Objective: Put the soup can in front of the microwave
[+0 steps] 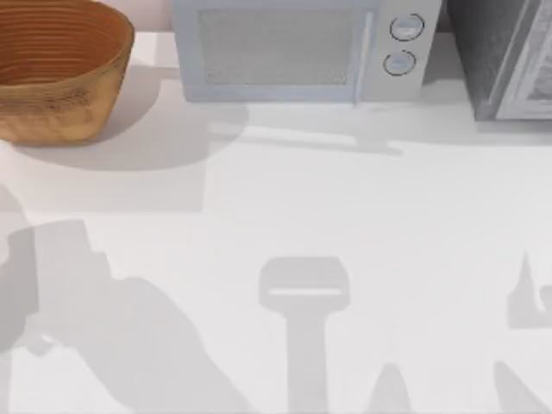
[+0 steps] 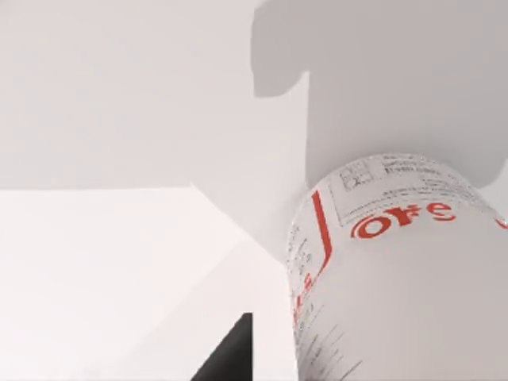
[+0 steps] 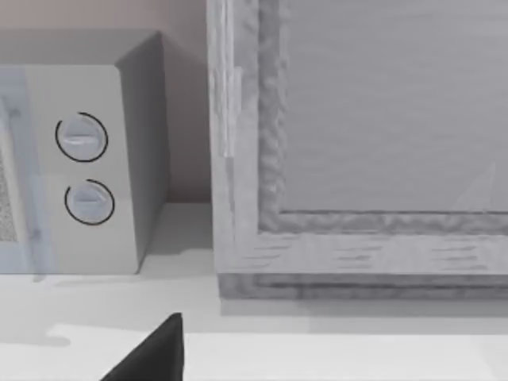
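The soup can point(image 2: 397, 270) looms close in the left wrist view, its white label with red lettering running towards the camera above the pale table. A dark piece of my left gripper point(image 2: 226, 353) shows beside the can with a narrow gap between them; whether it holds the can is unclear. The microwave point(image 1: 276, 52) stands at the table's back centre, pale grey-blue with a mesh window, a vertical handle and two round knobs. The right wrist view faces its knob panel point(image 3: 87, 167), with a dark piece of my right gripper point(image 3: 151, 357) low in that picture.
A woven brown basket point(image 1: 60, 69) sits at the back left. A darker grey speckled appliance point(image 1: 500, 52) stands right of the microwave, seen close in the right wrist view point(image 3: 357, 143). Arm shadows lie across the white table point(image 1: 345, 216).
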